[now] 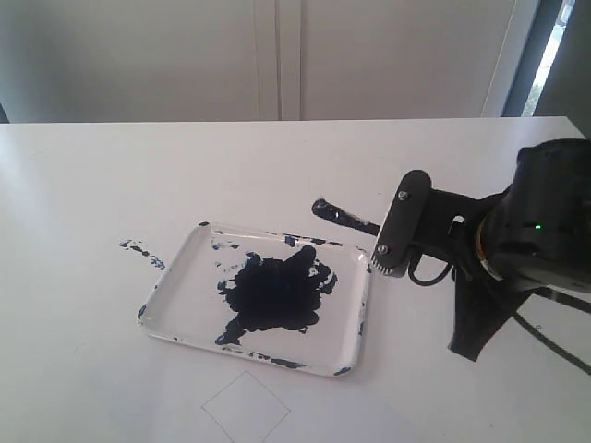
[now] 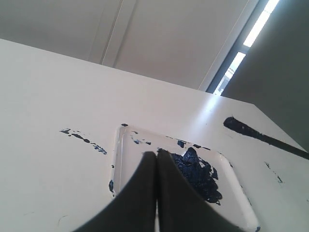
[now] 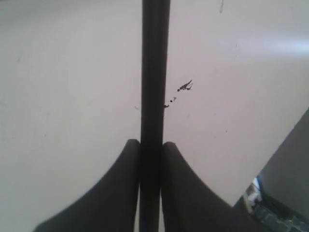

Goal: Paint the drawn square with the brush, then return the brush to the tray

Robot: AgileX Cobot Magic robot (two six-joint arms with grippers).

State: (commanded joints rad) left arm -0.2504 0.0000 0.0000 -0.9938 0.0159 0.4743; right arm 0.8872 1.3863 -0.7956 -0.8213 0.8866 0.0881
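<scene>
The white tray (image 1: 187, 288) lies in the middle of the table with a big dark blue blotch in it. My right gripper (image 3: 151, 144) is shut on the brush (image 3: 154, 72), whose black handle runs straight out between the fingers. In the exterior view the brush (image 1: 340, 215) hangs above the table just past the tray's far right corner, its blue tip pointing left. The drawn square (image 1: 246, 407), blank white, sits at the near edge in front of the tray. My left gripper (image 2: 157, 153) is shut and empty, looking over the tray (image 2: 117, 159) toward the brush (image 2: 251, 131).
Dark blue paint specks (image 1: 140, 249) mark the table left of the tray. The right arm (image 1: 526, 231) fills the right side of the exterior view. A wall with a window strip (image 1: 549, 55) stands behind the table.
</scene>
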